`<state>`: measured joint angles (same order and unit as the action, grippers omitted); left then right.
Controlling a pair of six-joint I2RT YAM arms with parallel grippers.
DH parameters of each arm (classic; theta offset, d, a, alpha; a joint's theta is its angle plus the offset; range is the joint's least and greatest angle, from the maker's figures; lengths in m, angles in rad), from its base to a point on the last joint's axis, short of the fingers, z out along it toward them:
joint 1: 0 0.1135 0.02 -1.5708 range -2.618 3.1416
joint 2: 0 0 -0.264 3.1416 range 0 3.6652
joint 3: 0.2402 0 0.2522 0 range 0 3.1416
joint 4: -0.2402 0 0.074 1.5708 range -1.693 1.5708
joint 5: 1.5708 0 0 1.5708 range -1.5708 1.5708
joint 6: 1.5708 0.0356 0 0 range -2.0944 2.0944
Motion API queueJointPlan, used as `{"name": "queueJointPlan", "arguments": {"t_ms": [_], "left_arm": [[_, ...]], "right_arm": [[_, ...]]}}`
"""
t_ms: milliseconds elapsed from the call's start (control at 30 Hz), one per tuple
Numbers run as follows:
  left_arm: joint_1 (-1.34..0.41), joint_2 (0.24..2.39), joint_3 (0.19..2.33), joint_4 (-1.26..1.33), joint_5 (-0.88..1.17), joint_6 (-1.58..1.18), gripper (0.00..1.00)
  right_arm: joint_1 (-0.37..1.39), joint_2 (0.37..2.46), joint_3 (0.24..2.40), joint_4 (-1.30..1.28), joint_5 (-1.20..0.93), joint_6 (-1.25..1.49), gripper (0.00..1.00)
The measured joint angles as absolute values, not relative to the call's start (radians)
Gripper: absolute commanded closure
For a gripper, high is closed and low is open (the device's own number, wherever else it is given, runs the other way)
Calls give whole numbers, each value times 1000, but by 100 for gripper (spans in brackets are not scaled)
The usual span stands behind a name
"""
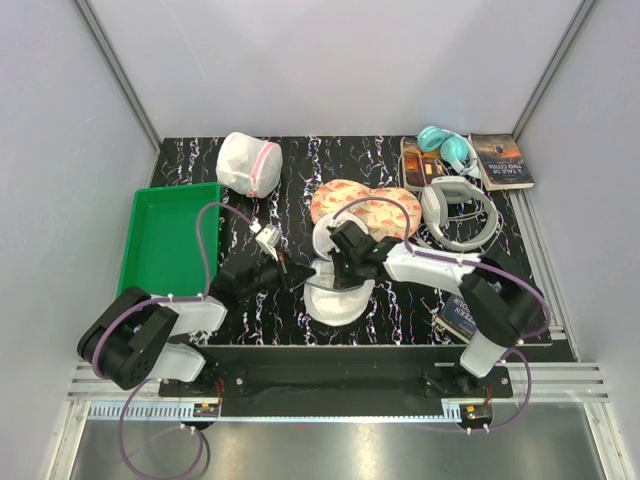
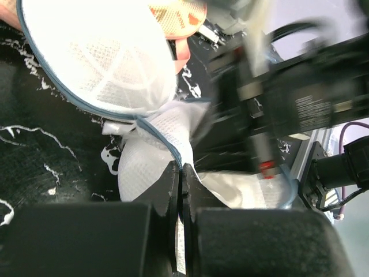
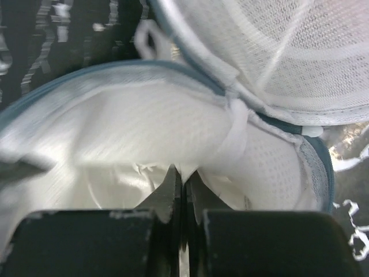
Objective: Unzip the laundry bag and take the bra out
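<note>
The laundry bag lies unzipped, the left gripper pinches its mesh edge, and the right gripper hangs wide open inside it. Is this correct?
Not quite: the right gripper is shut, not wide open, pinching the white bra inside the laundry bag, as the right wrist view shows. The rest is correct.

Left gripper [image 2: 181, 173]: jaws stood closed, tips pinched on the grey-banded edge of the laundry bag [image 2: 104, 57].
Laundry bag: white mesh, lay open; its domed half was raised at upper left, the other half rested on the table [image 2: 34, 150].
Table: black with white veining.
Floral item [image 2: 180, 16]: orange-pink, showed partly at the top edge, beyond the dome.
Right arm [image 2: 288, 98]: dark and blurred, stood just beyond the bag.
</note>
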<state>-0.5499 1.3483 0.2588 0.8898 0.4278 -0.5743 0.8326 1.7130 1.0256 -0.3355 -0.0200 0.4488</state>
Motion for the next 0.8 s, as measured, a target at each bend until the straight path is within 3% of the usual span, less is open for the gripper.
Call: {"name": "queueJointPlan", "arguments": {"t_ms": [367, 800], "left_arm": [[-552, 1229, 260, 718, 385, -522, 100], [-603, 1214, 262, 637, 376, -464, 100]], "right_arm": [[833, 1299, 967, -275, -107, 431, 100], [833, 1190, 860, -84, -32, 405, 100]]}}
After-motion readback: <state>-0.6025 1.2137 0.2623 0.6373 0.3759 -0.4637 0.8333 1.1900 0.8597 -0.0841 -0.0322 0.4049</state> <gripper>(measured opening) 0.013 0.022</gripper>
